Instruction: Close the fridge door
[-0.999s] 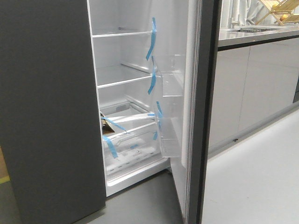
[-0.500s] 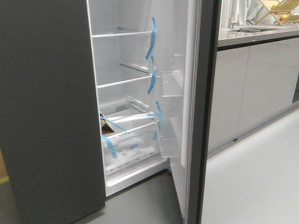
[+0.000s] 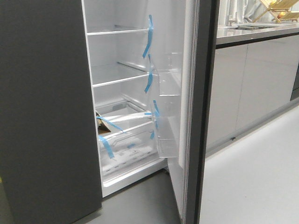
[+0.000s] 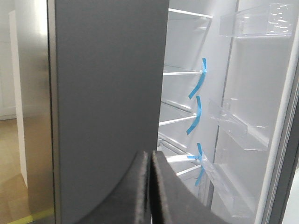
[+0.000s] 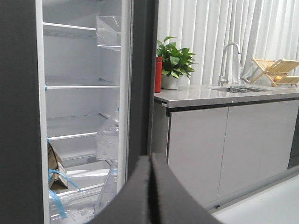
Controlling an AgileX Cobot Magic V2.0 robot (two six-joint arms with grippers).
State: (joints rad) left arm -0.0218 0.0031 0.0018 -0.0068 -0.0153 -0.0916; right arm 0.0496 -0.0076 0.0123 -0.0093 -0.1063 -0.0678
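The fridge door (image 3: 205,116) stands wide open and shows edge-on, dark grey outside. Its white inside carries clear bins (image 3: 168,135) and blue tape strips (image 3: 149,37). The fridge interior (image 3: 117,93) has bare shelves and taped drawers. The door also shows in the left wrist view (image 4: 252,107) and in the right wrist view (image 5: 142,70). My left gripper (image 4: 150,155) is shut and empty, in front of the closed dark grey left door (image 4: 107,93). My right gripper (image 5: 150,157) is shut and empty, in line with the open door's edge. Neither gripper shows in the front view.
A closed dark grey fridge door (image 3: 46,116) fills the left. Pale grey cabinet fronts (image 3: 261,79) run right of the open door under a counter (image 5: 224,93) with a plant (image 5: 175,60), red bottle (image 5: 158,74), tap and wooden rack (image 5: 275,70). A cardboard box (image 5: 53,163) lies in the fridge. The floor (image 3: 252,182) is light grey.
The whole front view has slid slightly left and up, so the camera has shifted a little. The fridge door stays open at the same angle.
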